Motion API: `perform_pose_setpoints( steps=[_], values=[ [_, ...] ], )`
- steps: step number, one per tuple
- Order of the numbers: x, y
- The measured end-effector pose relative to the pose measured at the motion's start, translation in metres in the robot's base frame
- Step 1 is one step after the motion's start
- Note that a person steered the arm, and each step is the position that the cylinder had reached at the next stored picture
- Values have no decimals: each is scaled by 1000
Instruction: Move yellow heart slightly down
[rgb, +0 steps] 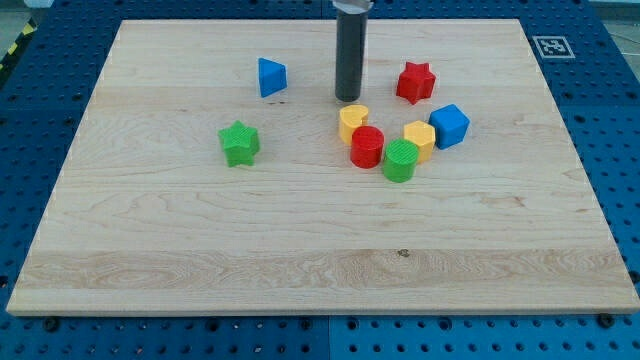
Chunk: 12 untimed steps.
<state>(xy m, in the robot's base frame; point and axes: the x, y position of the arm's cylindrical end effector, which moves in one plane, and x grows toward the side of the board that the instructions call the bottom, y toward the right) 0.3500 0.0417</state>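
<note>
The yellow heart (352, 121) lies on the wooden board (200, 230), right of centre toward the view's top. My tip (348, 99) stands just above the heart in the view, very close to its upper edge; contact cannot be told. A red cylinder (367, 147) touches the heart's lower right side. The rod rises straight to the view's top edge.
A green cylinder (401, 160), a yellow hexagonal block (420, 139) and a blue cube (449, 126) curve to the right of the red cylinder. A red star (415, 82) lies right of the rod. A blue triangle (271, 77) and a green star (240, 143) lie left.
</note>
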Motion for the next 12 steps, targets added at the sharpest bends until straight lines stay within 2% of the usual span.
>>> perform_pose_setpoints(
  steps=[2, 3, 6, 8, 11, 12],
  values=[
    [22, 44],
    [38, 41],
    [39, 31],
    [25, -8],
    [4, -38],
    [16, -39]
  ],
)
